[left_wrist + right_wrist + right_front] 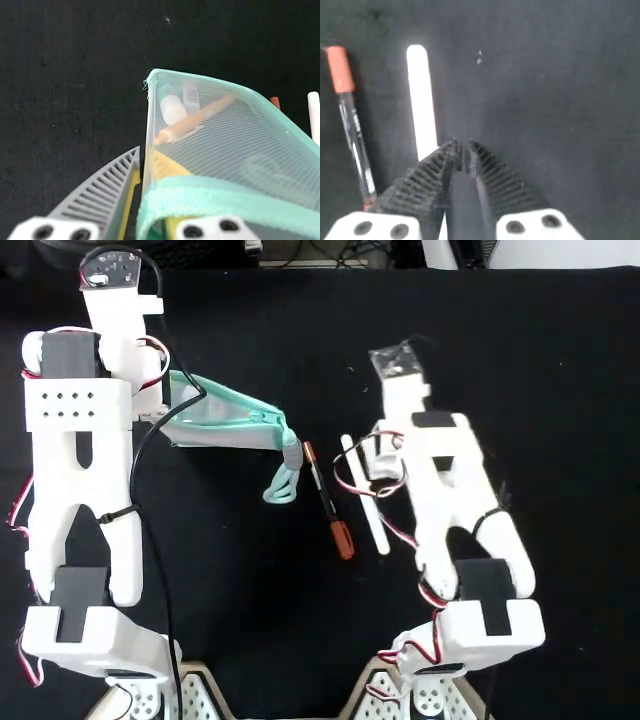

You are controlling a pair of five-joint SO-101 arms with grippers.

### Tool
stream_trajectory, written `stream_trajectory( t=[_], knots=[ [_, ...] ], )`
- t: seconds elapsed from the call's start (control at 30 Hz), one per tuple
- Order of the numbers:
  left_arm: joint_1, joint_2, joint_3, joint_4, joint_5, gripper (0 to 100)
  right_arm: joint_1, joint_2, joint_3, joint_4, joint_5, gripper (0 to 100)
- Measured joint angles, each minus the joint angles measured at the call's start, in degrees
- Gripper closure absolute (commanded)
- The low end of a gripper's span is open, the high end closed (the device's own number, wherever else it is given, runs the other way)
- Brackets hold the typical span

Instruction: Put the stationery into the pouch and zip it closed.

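Note:
A translucent pouch (222,422) with teal trim lies at the left, its teal strap (283,480) trailing toward the middle. My left gripper (145,160) is shut on the pouch's (225,145) edge, at the end farthest from the strap. Through the wall I see a white eraser (172,109) and a wooden pencil (197,119) inside. A pen with an orange cap (326,502) and a white stick (365,495) lie side by side on the mat beside the strap. My right gripper (462,147) is shut on nothing, low beside the white stick (422,100), with the pen (350,120) just beyond it.
The black mat (520,390) covers the table. Both arm bases stand at the near edge, with red and black cables hanging beside each arm.

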Motion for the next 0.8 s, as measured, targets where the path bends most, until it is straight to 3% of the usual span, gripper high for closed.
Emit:
stream_trajectory(
  t=[0.07, 0.53, 0.8],
  knots=[
    [0.0, 0.0, 0.0, 0.0, 0.0, 97, -0.26, 0.0, 0.0, 1.41, 0.09, 76.3],
    [0.0, 0.0, 0.0, 0.0, 0.0, 97, -8.44, 0.0, 0.7, -9.76, 0.0, 82.2],
    [0.0, 0.0, 0.0, 0.0, 0.0, 97, -8.62, 4.31, 2.81, -16.7, 0.0, 82.3]
  ],
)
